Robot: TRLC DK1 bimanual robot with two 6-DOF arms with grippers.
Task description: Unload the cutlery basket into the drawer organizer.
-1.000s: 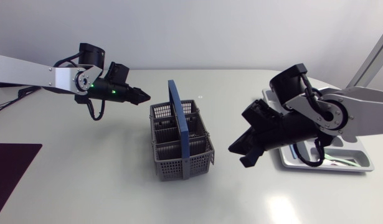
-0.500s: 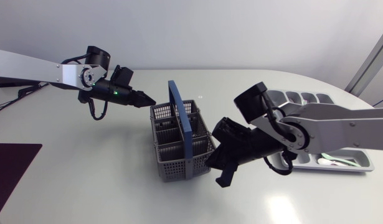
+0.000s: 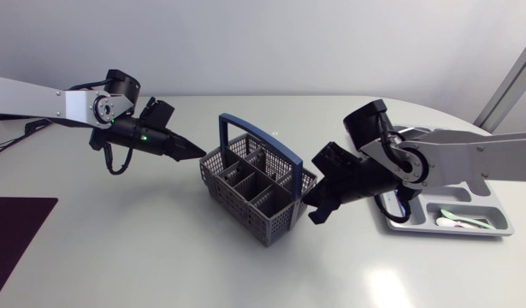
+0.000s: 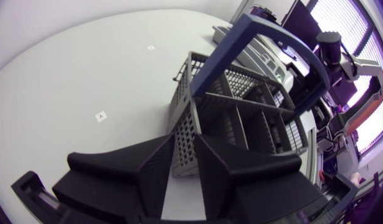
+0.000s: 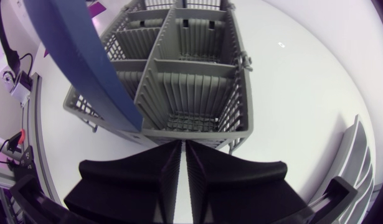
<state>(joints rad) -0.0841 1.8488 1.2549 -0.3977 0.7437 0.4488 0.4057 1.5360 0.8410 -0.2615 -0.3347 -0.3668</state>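
On the right of the table [image 3: 117,248] is the tray [image 3: 500,231], with pale spoons [image 3: 455,222] lying in it. The right gripper [image 3: 315,212] is clenched, tips against the end wall of the grey basket [image 3: 254,190]. The basket stands skewed mid-table, blue handle [image 3: 261,137] upright. The left gripper [image 3: 197,153] is at its far corner, released, fingers narrowly parted.

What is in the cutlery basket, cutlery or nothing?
Empty, as far as it shows: the cutlery basket has only bare grey compartments in the head and right wrist views.
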